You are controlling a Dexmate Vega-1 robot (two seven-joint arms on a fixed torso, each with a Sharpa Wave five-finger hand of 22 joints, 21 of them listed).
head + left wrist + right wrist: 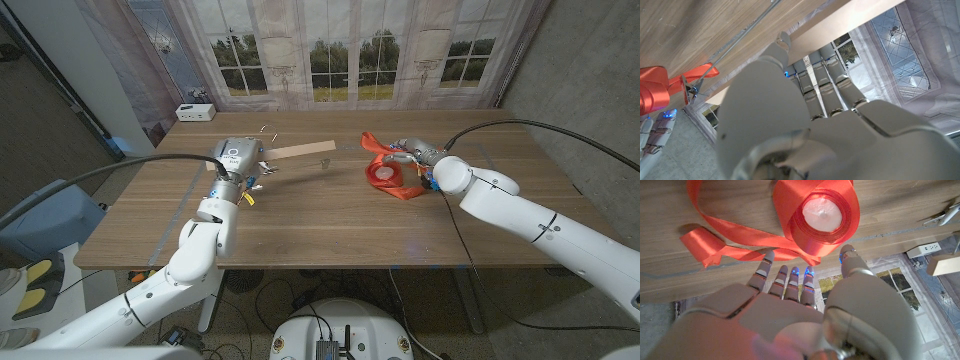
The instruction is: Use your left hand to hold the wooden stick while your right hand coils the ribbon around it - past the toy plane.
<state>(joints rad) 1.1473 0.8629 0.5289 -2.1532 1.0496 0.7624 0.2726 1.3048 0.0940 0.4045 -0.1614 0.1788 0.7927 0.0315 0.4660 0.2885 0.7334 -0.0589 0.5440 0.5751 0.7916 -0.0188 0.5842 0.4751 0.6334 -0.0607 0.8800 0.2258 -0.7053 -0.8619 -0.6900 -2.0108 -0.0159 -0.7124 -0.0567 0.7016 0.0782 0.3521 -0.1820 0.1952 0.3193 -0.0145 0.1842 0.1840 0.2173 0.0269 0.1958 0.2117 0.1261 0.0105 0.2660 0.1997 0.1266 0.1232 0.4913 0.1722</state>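
Note:
The wooden stick (300,150) is held up above the table, left of centre. My left hand (240,162) is at its near end, gripping it. The red ribbon (385,165) lies loose to the right, with its roll (824,212) on its side and a tail (705,245) trailing away. Over the ribbon hovers my right hand (415,155), its fingers (782,280) spread and holding nothing. A small silvery clip on a metal rod hangs between stick and ribbon.
A white socket box (193,112) sits at the table's far left corner. A thin metal hook sticks out just beyond the stick. The wooden table (330,225) ends at a curtained window wall behind.

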